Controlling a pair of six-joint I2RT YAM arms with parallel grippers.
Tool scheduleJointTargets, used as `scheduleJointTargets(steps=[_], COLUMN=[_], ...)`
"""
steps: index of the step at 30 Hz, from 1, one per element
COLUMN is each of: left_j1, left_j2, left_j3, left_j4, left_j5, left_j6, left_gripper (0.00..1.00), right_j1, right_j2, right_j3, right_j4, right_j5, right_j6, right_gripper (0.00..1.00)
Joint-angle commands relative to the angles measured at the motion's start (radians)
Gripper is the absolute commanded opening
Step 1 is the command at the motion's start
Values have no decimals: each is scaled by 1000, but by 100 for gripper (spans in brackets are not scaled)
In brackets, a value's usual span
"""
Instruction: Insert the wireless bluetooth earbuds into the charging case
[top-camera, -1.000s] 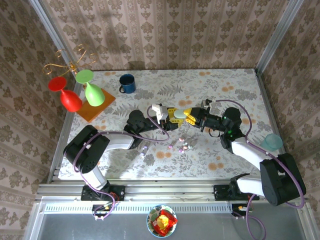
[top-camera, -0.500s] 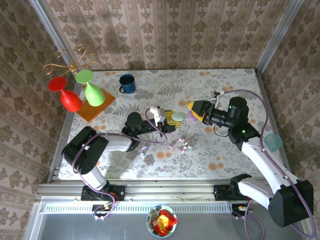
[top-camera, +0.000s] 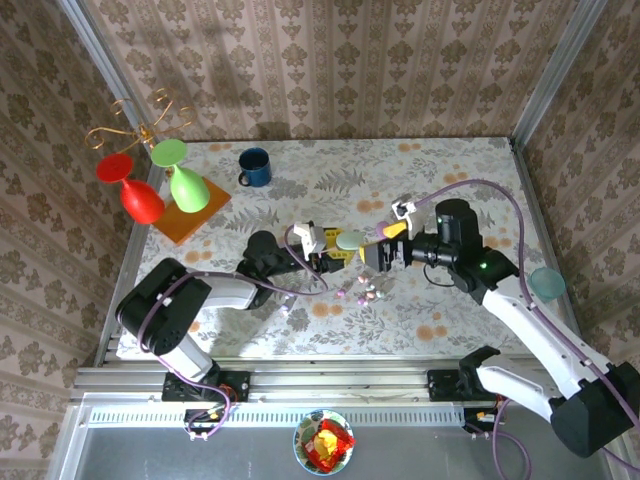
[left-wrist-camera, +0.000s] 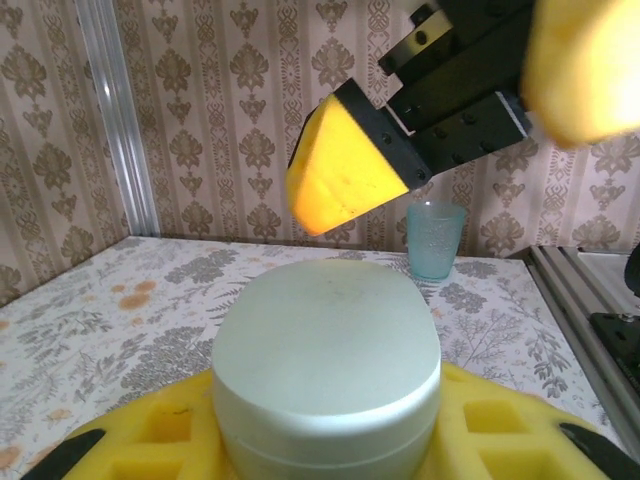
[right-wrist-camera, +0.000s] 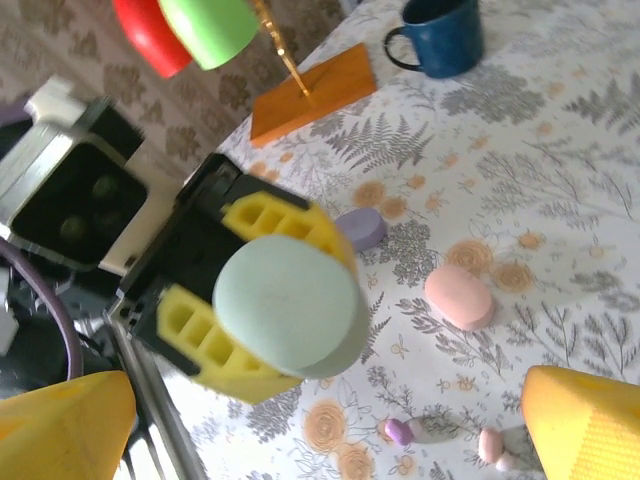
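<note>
The pale green case (left-wrist-camera: 325, 370) is clamped between the yellow fingers (left-wrist-camera: 500, 425) of the left gripper (top-camera: 343, 246) and is held clear of the table (top-camera: 450, 180), with its lid shut. The right gripper (top-camera: 386, 245) is pointed at the case, its jaws spread wide apart and nothing held between them. In the left wrist view one of its yellow fingertips (left-wrist-camera: 345, 165) is seen above the lid, apart from it. The earbuds (top-camera: 365, 291) are scattered on the table, just nearer the arm bases than the two grippers; a purple one (right-wrist-camera: 398, 431) and a pink one (right-wrist-camera: 490, 444) can be made out. A pink case (right-wrist-camera: 458, 296) and a purple case (right-wrist-camera: 360, 228) are seen lying on the table near them.
</note>
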Motion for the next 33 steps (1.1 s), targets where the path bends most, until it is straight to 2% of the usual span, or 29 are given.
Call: scheduleJointTargets(steps=[1, 7, 16, 24, 33], left_j1=[8, 8, 9, 9, 12], left_j2=[-43, -50, -70, -70, -76], left_j3=[-14, -11, -10, -27, -32], left_j4=[31, 31, 31, 31, 31], left_j5=[24, 47, 25, 27, 30], left_j6=[58, 45, 20, 30, 28], left_gripper=[24, 24, 24, 24, 24], right_j1=[53, 104, 108, 106, 104], right_j2=[-14, 32, 103, 91, 147], right_j3=[0, -14, 5, -8, 25], right_j4=[27, 92, 133, 252, 292], right_j5=[94, 182, 198, 315, 331], right_j6=[-185, -238, -296, -241, -212], right_gripper=[100, 100, 99, 99, 99])
